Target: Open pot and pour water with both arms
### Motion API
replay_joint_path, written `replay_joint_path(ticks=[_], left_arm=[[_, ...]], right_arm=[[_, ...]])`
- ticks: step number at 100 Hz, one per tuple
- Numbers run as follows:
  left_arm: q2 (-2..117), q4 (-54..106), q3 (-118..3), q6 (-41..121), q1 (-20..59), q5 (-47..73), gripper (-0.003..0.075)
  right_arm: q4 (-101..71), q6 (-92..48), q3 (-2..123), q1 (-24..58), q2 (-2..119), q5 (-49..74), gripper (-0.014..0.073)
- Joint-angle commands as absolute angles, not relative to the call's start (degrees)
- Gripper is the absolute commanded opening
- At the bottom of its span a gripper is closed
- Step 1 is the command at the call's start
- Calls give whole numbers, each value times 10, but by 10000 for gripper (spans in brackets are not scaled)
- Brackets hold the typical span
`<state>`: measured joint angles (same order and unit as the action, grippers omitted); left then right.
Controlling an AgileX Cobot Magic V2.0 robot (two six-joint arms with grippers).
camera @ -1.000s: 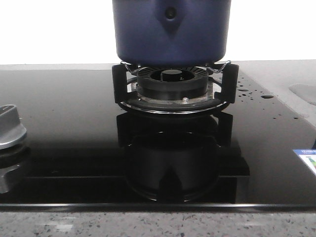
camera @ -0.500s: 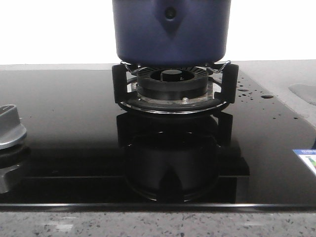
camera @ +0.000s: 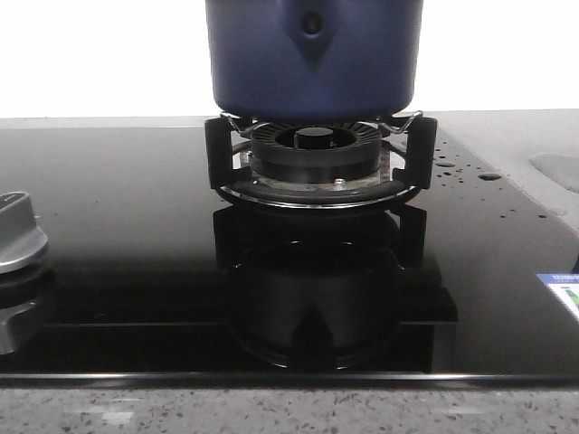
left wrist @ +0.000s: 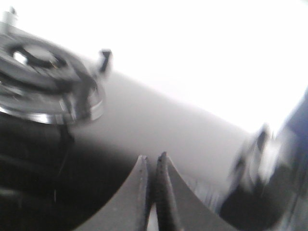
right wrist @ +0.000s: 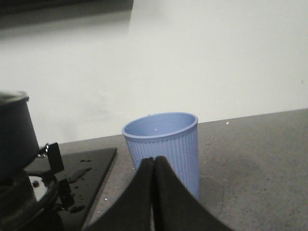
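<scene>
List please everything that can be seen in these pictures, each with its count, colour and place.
pot: one, dark navy blue, on the burner at the back centre of the hob.
burner: one, black with a metal ring, under the pot.
hob: one, glossy black glass, covering most of the counter.
knob: one, silver, at the hob's left edge.
water drops: several, clear, on the glass right of the burner.
label: one, blue and white, at the hob's right edge.
cup: one, light blue, ribbed, upright on the grey counter beside the hob.
left gripper: dark fingers, shut, empty.
right gripper: dark fingers, shut, in front of the cup.
</scene>
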<state>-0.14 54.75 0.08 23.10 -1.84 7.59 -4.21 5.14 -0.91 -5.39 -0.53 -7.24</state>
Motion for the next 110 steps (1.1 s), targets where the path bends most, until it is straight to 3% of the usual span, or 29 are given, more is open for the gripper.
replay_joint_path(ticks=[1, 12, 35, 64, 78, 98, 110], left_arm=[[-18, 688, 27, 225, -20, -20, -20], [-18, 752, 23, 225, -20, -34, -20], [-15, 725, -8, 225, -20, -10, -20], [124, 597, -143, 225, -20, 242, -20], [209, 595, -199, 235, 22, 293, -20], [338, 766, -280, 451, 92, 397, -18], [423, 886, -334, 570, 105, 534, -18]], right_arm=[[-118, 52, -21, -55, -18, -113, -64], [-163, 52, -6, -55, -16, -92, -64], [-159, 48, 113, -55, 33, 95, -64], [-154, 47, 286, -47, 187, 359, -65], [-174, 47, 338, -26, 245, 479, -65], [-279, 9, 365, -12, 268, 548, -71], [-367, -43, 366, -7, 268, 554, -71]])
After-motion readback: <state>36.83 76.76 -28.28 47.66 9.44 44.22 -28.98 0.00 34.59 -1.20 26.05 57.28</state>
